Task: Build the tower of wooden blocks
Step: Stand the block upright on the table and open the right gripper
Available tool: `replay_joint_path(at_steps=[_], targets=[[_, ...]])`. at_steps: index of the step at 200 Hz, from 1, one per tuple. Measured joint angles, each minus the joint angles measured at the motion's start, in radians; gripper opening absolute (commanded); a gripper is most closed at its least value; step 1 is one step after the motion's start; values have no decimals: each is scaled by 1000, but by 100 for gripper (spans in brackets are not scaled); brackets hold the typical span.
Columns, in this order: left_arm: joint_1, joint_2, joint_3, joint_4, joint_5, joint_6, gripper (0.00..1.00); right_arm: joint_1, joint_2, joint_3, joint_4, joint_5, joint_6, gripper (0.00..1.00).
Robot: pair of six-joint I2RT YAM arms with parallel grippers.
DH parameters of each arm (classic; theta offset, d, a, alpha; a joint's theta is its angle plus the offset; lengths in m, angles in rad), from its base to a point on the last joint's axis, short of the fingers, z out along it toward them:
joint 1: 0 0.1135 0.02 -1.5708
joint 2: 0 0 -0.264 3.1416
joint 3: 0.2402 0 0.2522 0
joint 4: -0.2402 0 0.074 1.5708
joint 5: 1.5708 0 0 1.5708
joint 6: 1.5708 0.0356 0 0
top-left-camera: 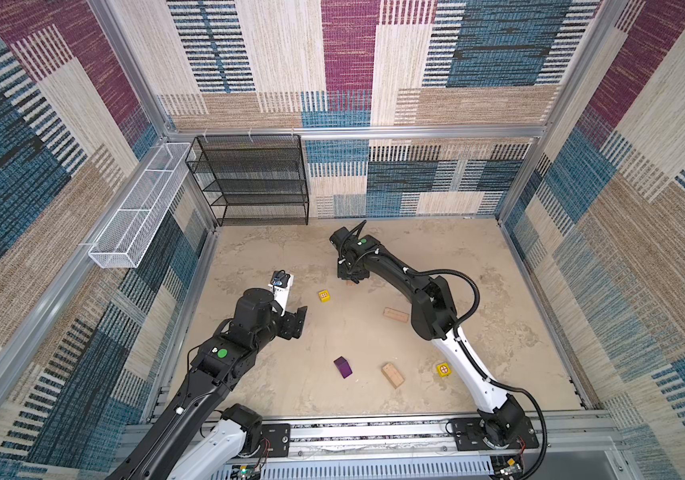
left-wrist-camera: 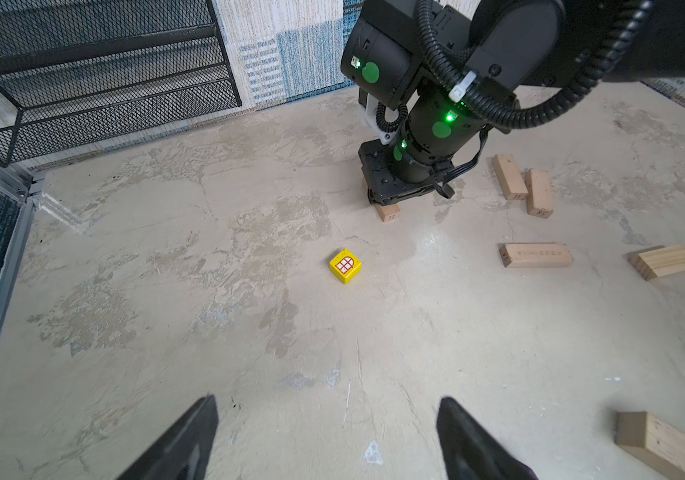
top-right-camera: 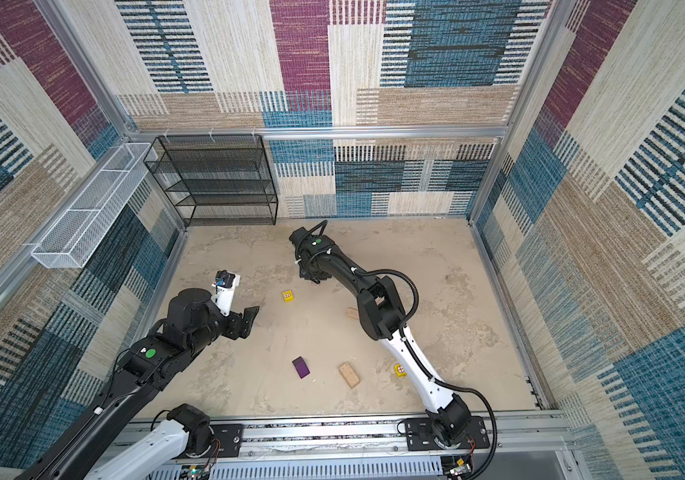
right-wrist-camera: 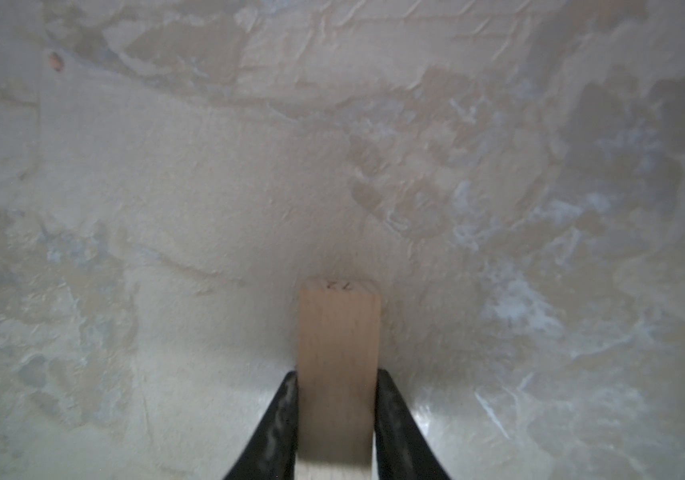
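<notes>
Jaws, right: right gripper [right-wrist-camera: 336,376] clamped on both long sides of a light tan rectangular wooden brick [right-wrist-camera: 338,328], low over the mottled beige tabletop [right-wrist-camera: 166,208], toward the back middle.
Jaws, left: left gripper [left-wrist-camera: 327,401] spread wide, empty, hovering apart from every block.
Tower: none yet; wood blocks scattered singly, nothing stacked.
Risk, grip: hold possibly off-centre along the brick, with the rest hidden under the wrist; twist or slip likely on a quick lift.
Risk, placing: skewed first brick, hence leaning crossed layers above it.
Nearby: small yellow cube with a printed window [left-wrist-camera: 345,266] in front of the held brick, apart from it; pair of tan bricks [left-wrist-camera: 539,192] lying side by side beyond.
Also around: purple house-shaped block [top-left-camera: 343,367], second yellow cube [top-left-camera: 443,369], black mesh shelf [top-left-camera: 249,178] at the back wall.
Obstruction: nothing close around the held brick; right arm [top-left-camera: 428,299] stretched over part of the scatter in both top views.
</notes>
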Motion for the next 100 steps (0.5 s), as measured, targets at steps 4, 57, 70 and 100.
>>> replay_joint_path(at_steps=[4,57,70,100], targets=[[0,0,0,0,0,0,87,0,0,0,0,0,0,31],[0,-1,0,0,0,0,87,0,-4,0,-5,-7,4,46],[0,1,0,0,0,0,87,0,-10,0,-10,-10,6,55],[0,17,0,0,-8,0,87,1,-55,-2,-11,-19,8,92]])
